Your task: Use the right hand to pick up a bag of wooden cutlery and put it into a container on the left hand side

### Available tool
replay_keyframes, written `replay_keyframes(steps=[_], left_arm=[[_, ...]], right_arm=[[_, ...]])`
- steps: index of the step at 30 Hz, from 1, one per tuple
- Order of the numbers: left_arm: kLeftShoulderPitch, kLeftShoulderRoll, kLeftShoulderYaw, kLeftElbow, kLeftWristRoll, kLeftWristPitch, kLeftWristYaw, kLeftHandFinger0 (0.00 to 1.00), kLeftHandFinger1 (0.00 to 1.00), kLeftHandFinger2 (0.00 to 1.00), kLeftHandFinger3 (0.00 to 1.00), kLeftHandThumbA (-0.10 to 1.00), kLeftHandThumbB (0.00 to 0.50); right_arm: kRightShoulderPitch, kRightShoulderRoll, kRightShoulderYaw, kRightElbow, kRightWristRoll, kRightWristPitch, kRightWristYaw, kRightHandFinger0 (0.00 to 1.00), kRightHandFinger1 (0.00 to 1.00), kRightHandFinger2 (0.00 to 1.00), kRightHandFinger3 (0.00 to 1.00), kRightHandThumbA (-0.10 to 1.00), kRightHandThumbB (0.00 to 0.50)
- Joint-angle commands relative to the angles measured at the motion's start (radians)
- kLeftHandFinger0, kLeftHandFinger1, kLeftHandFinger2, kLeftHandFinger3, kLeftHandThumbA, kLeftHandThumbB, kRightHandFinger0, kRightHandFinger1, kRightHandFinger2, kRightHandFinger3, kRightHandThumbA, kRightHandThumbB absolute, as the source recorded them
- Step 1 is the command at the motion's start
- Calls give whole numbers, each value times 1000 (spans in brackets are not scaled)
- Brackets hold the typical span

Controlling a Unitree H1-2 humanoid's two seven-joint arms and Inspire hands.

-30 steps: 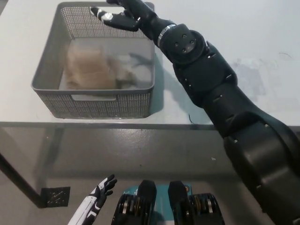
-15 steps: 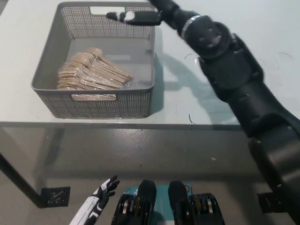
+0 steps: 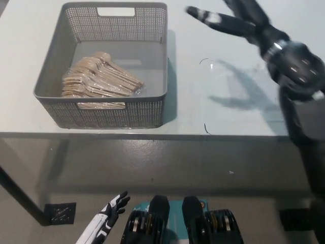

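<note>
Your R hand (image 3: 237,21) hung over the table (image 3: 238,109), well to the right of the basket (image 3: 117,116), w/ fingers (image 3: 207,16) spread and nothing in them. The bag of wooden cutlery (image 3: 99,77) lay inside the basket, toward its front-left part. Your L hand (image 3: 112,207) rested low, below the table edge, fingers loosely apart, empty.

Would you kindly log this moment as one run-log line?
cutlery bag: in grey basket | right hand: open, over table | left hand: resting low
</note>
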Motion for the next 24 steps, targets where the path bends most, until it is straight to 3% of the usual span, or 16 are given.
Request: replay_keyframes(steps=[1,3,6,12,18,23,24], left_arm=[[-6,22,9,-9,-8,-39,-8,1000,1000,1000,1000,1000,455],[-6,19,10,-7,-4,-39,-3,1000,1000,1000,1000,1000,450],[-14,13,12,5,-7,-39,0,1000,1000,1000,1000,1000,449],[-19,6,19,26,-16,-39,2,1000,1000,1000,1000,1000,459],[-14,1,23,27,-12,-39,9,1000,1000,1000,1000,1000,452],[-33,4,28,31,-9,-39,10,1000,1000,1000,1000,1000,444],[-42,4,30,33,-9,-39,12,1000,1000,1000,1000,1000,444]], right_arm=[[165,-134,-150,-505,295,160,79,1000,1000,1000,1000,815,481],[246,-151,-165,-597,346,162,88,1000,1000,1000,1000,761,436],[346,-162,-171,-716,382,176,81,1000,1000,1000,1000,765,479],[552,-167,-128,-877,405,141,92,1000,1000,1000,1000,854,500],[720,-109,-59,-820,360,52,111,1000,1000,1000,1000,901,500],[814,-86,5,-710,339,-19,152,1000,1000,1000,1000,964,456],[830,-79,16,-683,328,-9,147,1000,1000,1000,1000,923,484]])
